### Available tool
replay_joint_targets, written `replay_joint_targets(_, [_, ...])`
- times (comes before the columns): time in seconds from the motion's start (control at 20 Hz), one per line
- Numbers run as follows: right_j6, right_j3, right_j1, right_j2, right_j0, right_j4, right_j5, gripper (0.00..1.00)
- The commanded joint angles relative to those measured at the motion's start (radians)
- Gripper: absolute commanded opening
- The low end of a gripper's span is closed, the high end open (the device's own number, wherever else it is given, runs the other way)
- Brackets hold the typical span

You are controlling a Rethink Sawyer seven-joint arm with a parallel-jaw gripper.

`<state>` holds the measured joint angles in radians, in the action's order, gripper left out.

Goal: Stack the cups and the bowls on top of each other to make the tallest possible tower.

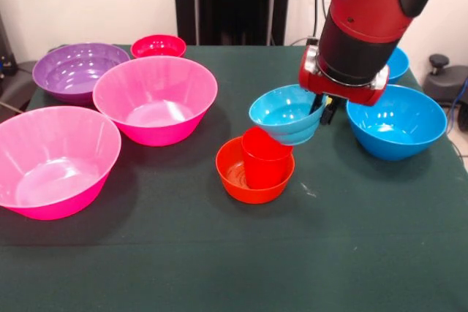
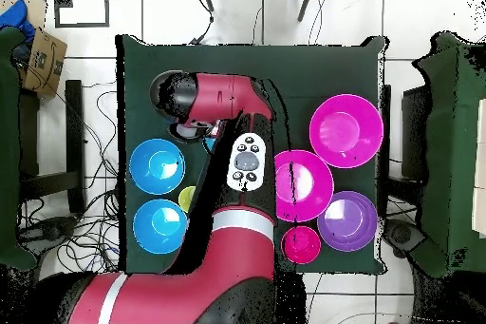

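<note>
Red cup (image 1: 263, 157) stands upright in small orange bowl (image 1: 235, 173) — light-blue bowl (image 1: 285, 113) tilted just above it.

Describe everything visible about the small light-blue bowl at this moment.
The small light-blue bowl is glossy, smooth plastic with a round rim and an empty inside. It is tilted, mouth toward the camera. The gripper meets its right rim. Its underside sits at the rim of the red cup, which stands in the small orange bowl.

Green-clothed table (image 1: 183, 253) under scattered bowls (image 1: 155, 98)
</note>
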<state>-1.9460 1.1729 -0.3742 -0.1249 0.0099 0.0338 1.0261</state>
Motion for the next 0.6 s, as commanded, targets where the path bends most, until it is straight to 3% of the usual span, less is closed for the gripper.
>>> replay_joint_targets(0.05, [-0.005,-0.024,0.026,0.036,0.019,-0.084,0.033,0.0])
replay_joint_targets(0.45, [0.013,-0.065,0.038,0.019,0.026,-0.096,0.086,0.0])
replay_joint_targets(0.6, [0.02,-0.056,0.05,0.002,0.028,-0.118,0.043,0.0])
